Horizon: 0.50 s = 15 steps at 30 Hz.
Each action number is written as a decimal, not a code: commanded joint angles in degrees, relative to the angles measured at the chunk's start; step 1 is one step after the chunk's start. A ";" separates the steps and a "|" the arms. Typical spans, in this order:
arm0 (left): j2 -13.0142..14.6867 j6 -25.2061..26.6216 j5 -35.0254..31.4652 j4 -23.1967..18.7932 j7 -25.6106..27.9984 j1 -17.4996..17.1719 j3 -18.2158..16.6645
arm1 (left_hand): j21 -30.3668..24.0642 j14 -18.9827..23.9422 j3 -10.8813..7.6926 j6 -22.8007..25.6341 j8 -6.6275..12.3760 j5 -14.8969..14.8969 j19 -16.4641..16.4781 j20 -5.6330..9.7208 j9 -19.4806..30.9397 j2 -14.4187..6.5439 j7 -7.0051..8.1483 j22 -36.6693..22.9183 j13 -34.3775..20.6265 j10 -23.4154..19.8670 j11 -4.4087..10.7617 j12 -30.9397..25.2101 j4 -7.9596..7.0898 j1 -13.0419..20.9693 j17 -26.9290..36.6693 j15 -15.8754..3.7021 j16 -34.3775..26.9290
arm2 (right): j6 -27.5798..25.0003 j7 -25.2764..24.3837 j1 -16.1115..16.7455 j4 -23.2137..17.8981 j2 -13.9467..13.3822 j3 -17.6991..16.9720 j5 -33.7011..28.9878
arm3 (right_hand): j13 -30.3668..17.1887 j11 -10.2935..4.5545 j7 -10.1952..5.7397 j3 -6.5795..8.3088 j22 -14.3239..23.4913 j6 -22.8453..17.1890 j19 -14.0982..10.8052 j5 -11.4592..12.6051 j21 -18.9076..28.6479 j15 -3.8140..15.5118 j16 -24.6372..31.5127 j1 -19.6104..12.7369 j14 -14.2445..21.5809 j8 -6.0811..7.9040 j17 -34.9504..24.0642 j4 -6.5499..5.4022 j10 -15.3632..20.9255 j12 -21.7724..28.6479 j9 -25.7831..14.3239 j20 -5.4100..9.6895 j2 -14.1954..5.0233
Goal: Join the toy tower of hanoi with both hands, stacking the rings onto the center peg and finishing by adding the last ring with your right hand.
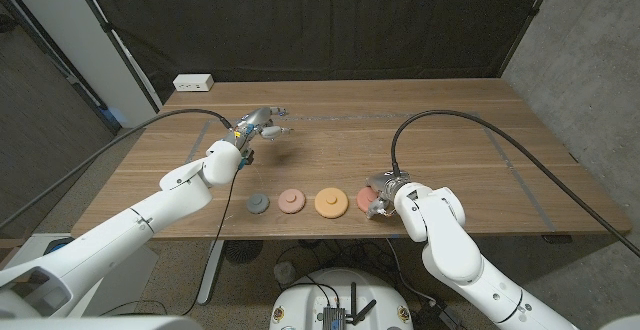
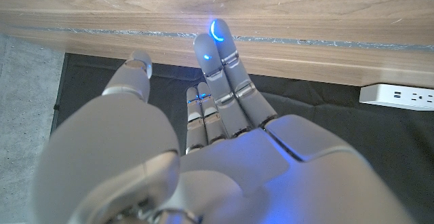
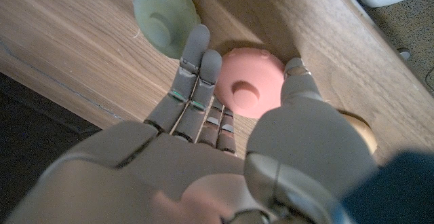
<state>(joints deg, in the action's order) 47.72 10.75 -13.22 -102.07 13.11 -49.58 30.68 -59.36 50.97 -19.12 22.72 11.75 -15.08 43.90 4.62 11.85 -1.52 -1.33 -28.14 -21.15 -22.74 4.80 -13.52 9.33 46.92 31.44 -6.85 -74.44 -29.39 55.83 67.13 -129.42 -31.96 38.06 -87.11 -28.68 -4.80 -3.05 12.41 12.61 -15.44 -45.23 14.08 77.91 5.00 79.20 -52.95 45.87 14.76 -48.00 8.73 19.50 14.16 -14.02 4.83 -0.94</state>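
a white power strip [image 1: 193, 83] sits at the far edge; left hand [image 1: 262, 124] fingers spread, empty; right hand's [image 1: 384, 196] grasp unclear.

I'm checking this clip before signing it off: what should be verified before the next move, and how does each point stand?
1. Left hand free: ok. It is raised over the table with its fingers apart, holding nothing.
2. Right hand has the red ring: cannot tell. The hand covers part of the ring and no grip is visible.
3. Grey ring, pink ring and orange ring are within reach: ok. They lie in a row near the front edge, apart from each other.
4. Stacking started: not ok. No ring lies on another.
5. Centre peg located: cannot tell.
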 commanded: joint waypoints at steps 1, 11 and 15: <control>-0.36 -0.46 0.10 0.77 -0.31 0.54 0.45 | -0.65 0.14 0.21 0.59 0.22 -0.39 -0.16 3.71 0.31 -0.33 -0.09 0.01 -0.15 -0.71 -0.16 0.08 0.01 0.13 0.13 -5.63 -0.63 | -0.17 -4.50 0.82 -0.03 -1.46 -0.25 2.71 | -1.24 -1.80 -1.41 1.00 0.83 -3.80 -2.07 0.63 2.56 7.51 2.81 -1.01 4.11 1.36 -4.13 0.16 5.20 1.18 -0.38 7.27 -1.07; -0.33 -0.09 -0.01 0.39 -0.09 0.39 0.39 | -1.00 0.02 0.25 0.60 0.18 -0.44 -0.21 3.69 0.32 -0.45 -0.09 0.24 -0.25 -0.69 -0.09 0.18 -0.01 0.14 -0.11 -5.64 -0.69 | -0.55 -11.19 1.83 -0.60 -3.15 -0.82 6.57 | -2.51 -3.44 -2.34 3.68 1.54 -9.19 -6.58 1.91 6.96 7.49 5.60 -3.12 9.27 3.28 -12.47 0.80 11.54 2.11 -0.44 7.64 -1.40; -0.19 0.07 -0.04 0.08 -0.04 0.21 0.32 | -1.13 0.00 0.28 0.73 0.21 -0.46 -0.25 3.70 0.32 -0.47 -0.08 0.33 -0.29 -0.85 -0.08 0.15 -0.01 0.14 -0.18 -5.63 -0.75 | -0.98 -11.31 1.67 -0.96 -3.64 -0.66 7.28 | -2.91 -3.77 -2.50 4.61 1.53 -10.61 -8.42 2.45 7.93 7.53 6.31 -4.04 10.94 3.79 -14.84 0.86 13.17 2.29 -0.37 7.74 -1.56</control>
<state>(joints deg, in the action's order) 47.39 10.47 -13.16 -101.55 12.96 -49.18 31.01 -60.01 50.97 -19.13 22.73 11.75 -15.08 43.91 4.62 11.85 -1.52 -1.31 -27.87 -21.14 -23.24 4.71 -13.52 9.33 46.92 31.32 -6.85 -74.88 -29.71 48.25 68.39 -129.72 -34.22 37.62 -82.63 -29.61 -1.44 -1.44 15.22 14.00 -21.11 -52.48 15.98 85.21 8.11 84.86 -53.89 55.63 18.07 -61.57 10.52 24.71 15.93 -14.30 7.15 -0.18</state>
